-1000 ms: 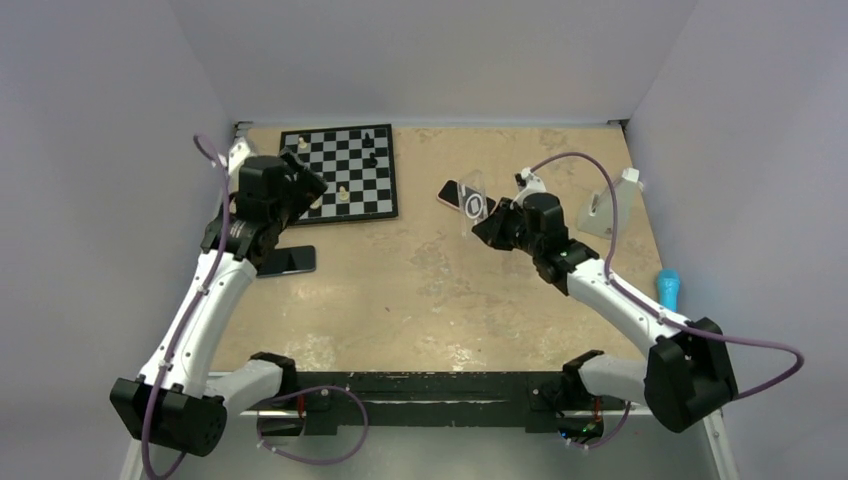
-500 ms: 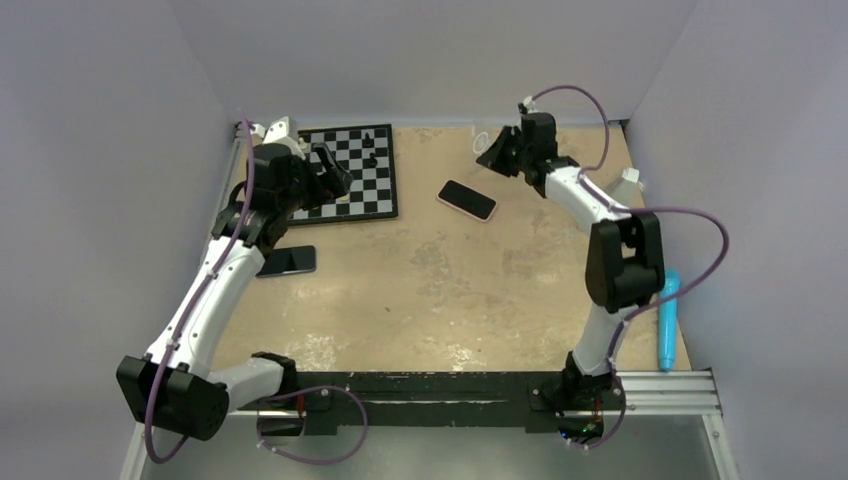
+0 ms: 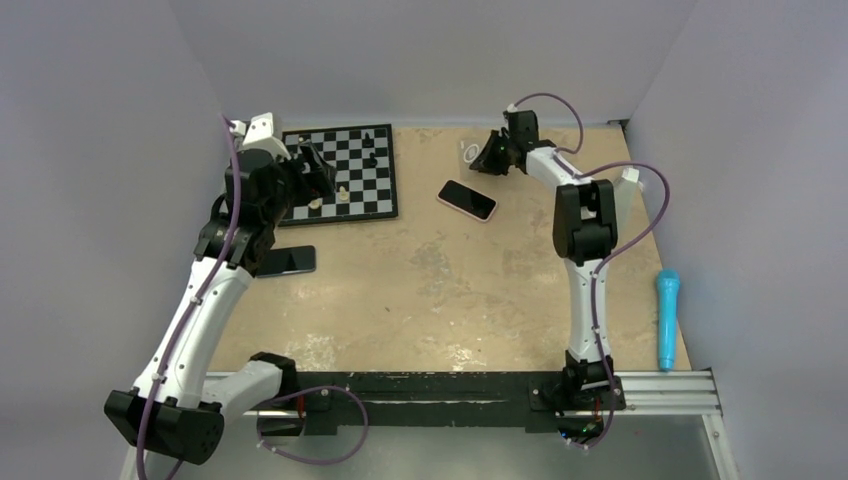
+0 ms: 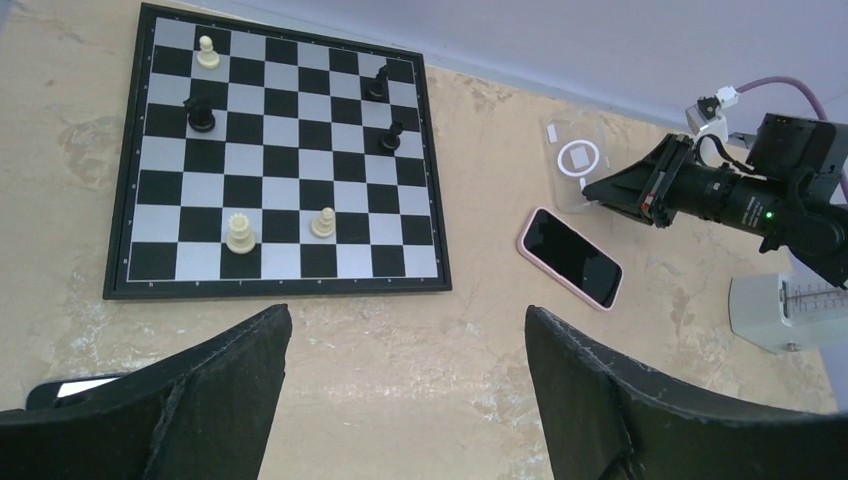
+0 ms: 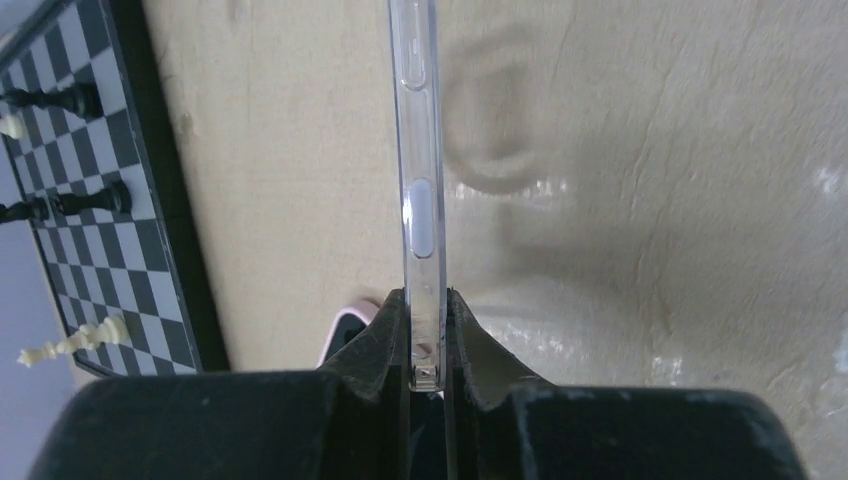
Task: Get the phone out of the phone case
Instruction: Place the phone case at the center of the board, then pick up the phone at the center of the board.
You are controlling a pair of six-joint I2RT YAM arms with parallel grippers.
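Note:
The phone lies screen up on the table with its pink rim showing, bare of its shell; the left wrist view shows it as well. Behind it, at the far edge, my right gripper is shut on the phone case, a clear shell with a white ring. In the right wrist view the case stands edge-on between my fingers, gripper clamped on its end, a pink corner of the phone beside them. My left gripper hangs open above the chessboard, holding nothing.
A chessboard with several pieces lies at the back left. An all-black phone rests near the left arm. A white stand is at the back right, and a blue cylinder lies along the right edge.
My right arm has swung from beside the phone to the far back, carrying the case away from it. The phone stayed put. My left gripper shifted slightly back over the chessboard.

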